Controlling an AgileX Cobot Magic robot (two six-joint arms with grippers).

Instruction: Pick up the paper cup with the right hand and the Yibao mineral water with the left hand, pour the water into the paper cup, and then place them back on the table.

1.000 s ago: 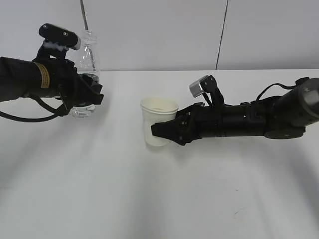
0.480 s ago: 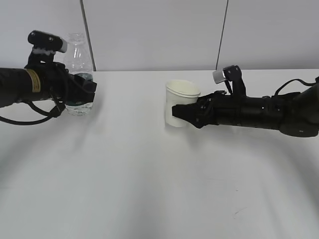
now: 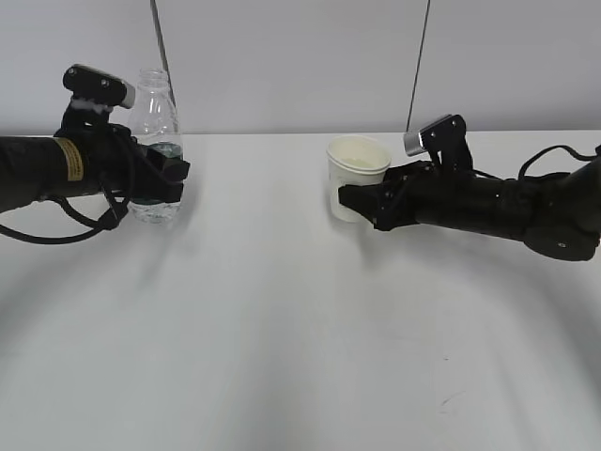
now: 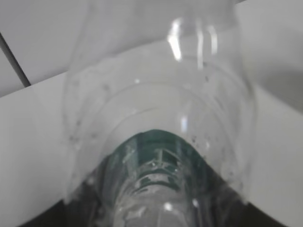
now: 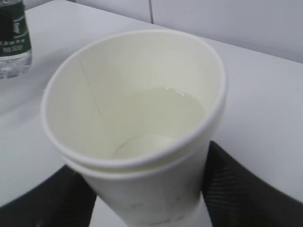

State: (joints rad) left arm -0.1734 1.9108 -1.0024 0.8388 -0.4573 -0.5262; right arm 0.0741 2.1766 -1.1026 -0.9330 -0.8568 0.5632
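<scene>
Both arms black — left arm [image 3: 38, 169] yellow-stickered, cabled; right arm [image 3: 488, 207] with a small silver fitting on its wrist.

Bare table [image 3: 282, 329] between bottle [image 3: 155, 141] and cup [image 3: 355, 174]

Yibao mineral water [image 3: 154, 141] far left on the table [image 3: 282, 329], paper cup [image 3: 355, 177] right of centre, well apart

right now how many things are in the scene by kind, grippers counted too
paper cups: 1, the paper cup, held by the right gripper
water bottles: 1, the Yibao mineral water, held by the left gripper
grippers: 2
tables: 1, the table
total: 5
</scene>
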